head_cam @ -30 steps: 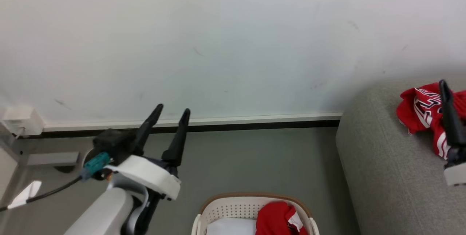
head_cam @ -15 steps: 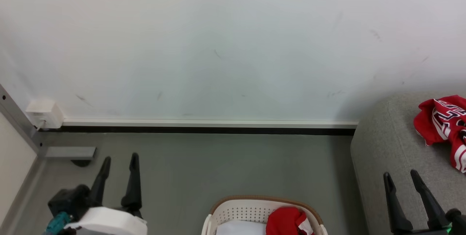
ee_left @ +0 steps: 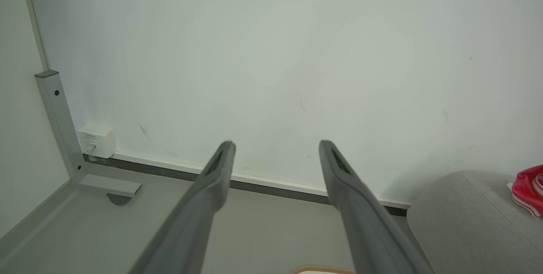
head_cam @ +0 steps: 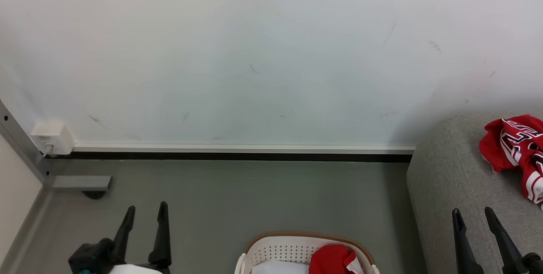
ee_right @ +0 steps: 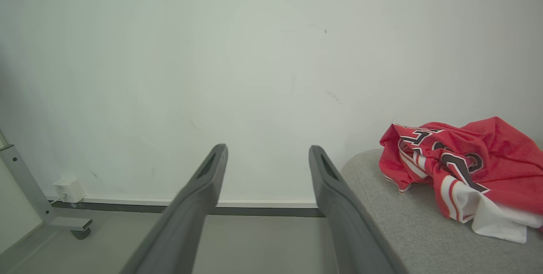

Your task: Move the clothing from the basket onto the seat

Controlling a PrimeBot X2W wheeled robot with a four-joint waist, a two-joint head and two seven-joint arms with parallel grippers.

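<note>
Red lettered garment lies on the seat beyond the right tool, now withdrawn, wide and empty. The left tool is likewise wide and empty. One red garment remains in the basket between them.

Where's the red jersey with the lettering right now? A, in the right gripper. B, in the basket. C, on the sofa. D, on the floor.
C: the jersey lies crumpled on the sofa, apart from the open right gripper.
</note>
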